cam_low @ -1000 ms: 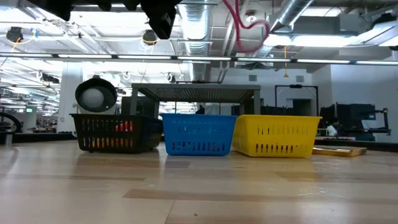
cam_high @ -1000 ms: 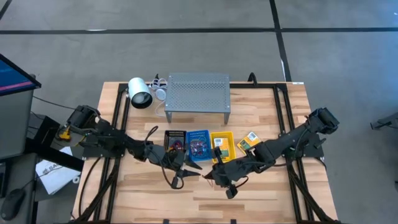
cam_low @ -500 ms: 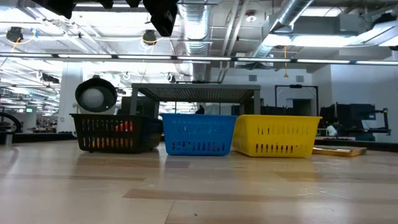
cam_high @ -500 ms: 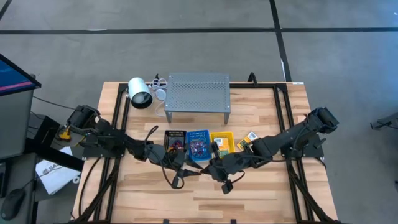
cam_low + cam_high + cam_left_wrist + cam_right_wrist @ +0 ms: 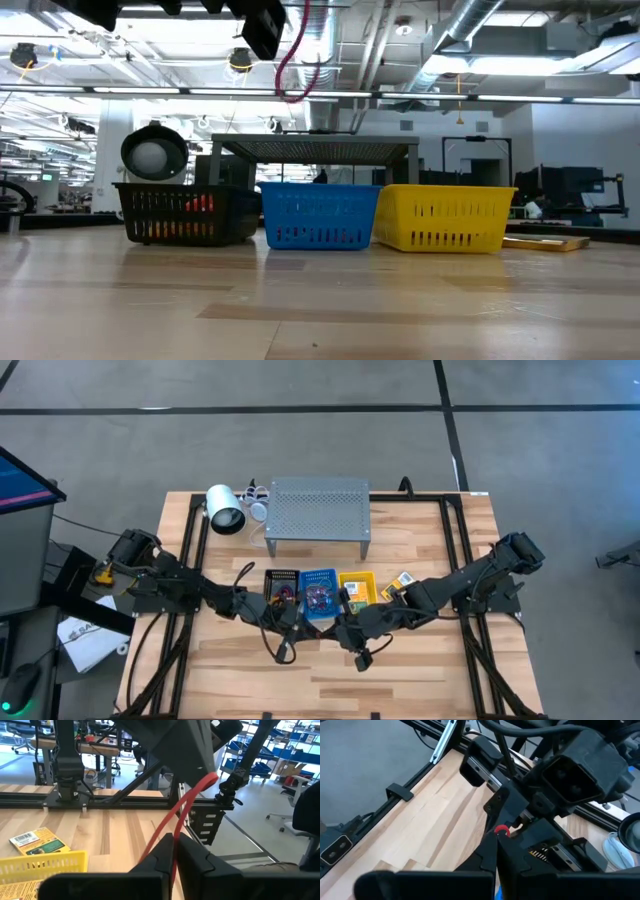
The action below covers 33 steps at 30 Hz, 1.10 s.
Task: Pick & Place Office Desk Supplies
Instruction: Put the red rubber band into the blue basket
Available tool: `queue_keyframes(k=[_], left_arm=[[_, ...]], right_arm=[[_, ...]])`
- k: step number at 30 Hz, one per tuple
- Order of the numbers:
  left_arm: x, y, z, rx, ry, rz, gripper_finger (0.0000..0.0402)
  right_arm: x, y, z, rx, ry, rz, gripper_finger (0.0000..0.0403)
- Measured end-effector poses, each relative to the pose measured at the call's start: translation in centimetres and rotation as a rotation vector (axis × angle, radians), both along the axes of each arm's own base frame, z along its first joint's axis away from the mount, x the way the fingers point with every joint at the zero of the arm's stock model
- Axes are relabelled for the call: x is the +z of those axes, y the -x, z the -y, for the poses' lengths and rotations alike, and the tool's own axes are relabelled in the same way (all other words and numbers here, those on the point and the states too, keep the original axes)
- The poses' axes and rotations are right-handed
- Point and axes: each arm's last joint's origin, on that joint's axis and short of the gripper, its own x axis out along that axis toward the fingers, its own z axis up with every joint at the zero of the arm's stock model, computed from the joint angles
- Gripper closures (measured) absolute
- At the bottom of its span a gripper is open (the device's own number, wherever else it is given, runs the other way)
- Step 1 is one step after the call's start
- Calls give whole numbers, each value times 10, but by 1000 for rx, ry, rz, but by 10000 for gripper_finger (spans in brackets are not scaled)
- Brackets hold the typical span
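Observation:
A red rubber band (image 5: 192,797) spans the short gap between my two grippers, above the table just in front of the blue basket (image 5: 319,592). My left gripper (image 5: 303,625) reaches in level from the left and is shut on one end of it. My right gripper (image 5: 332,630) comes in from the right, slanting down, and is shut on the other end. In the low view the band (image 5: 290,60) loops down beside a dark gripper at the top. A yellow-and-green crayon box (image 5: 400,584) lies flat on the table, right of the yellow basket (image 5: 357,588). My left gripper pinches one end of the red band (image 5: 173,842) between its two fingertips, coming level from the table's left. Two strands run straight from the fingers to the other gripper, clear of the table. My right gripper pinches the band's other end (image 5: 501,830) between its fingertips, slanting down from the table's right. Only a small red piece shows past its fingers, right in front of the left gripper.
A black basket (image 5: 281,586) holding some bands, the blue one and the yellow one stand in a row mid-table. Behind them stands a grey perforated shelf (image 5: 318,510), with a white cylinder (image 5: 225,510) to its left. Bare wood lies in front of the baskets.
My right gripper has carried the red band toward the table's left, up to my left gripper, which has kept its place. In the low view the band has gone from the upper right to hang beside the dark gripper at the upper left.

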Motion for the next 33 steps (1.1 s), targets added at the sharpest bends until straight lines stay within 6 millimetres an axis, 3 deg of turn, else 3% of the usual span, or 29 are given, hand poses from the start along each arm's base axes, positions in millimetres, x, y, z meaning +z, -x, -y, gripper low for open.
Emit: queue_keyframes(k=[9,14,27,33], left_arm=[[-2,0,0,-2,-9,-19,398],[-2,0,0,-4,-30,-17,400],[-1,1,-1,-2,-64,-7,400],[23,14,-11,10,-109,8,400]], right_arm=[[0,0,0,1,-2,4,400],[1,0,0,-9,-22,6,378],[11,5,-2,-21,-1,-5,215],[29,18,-7,-32,46,-37,175]])
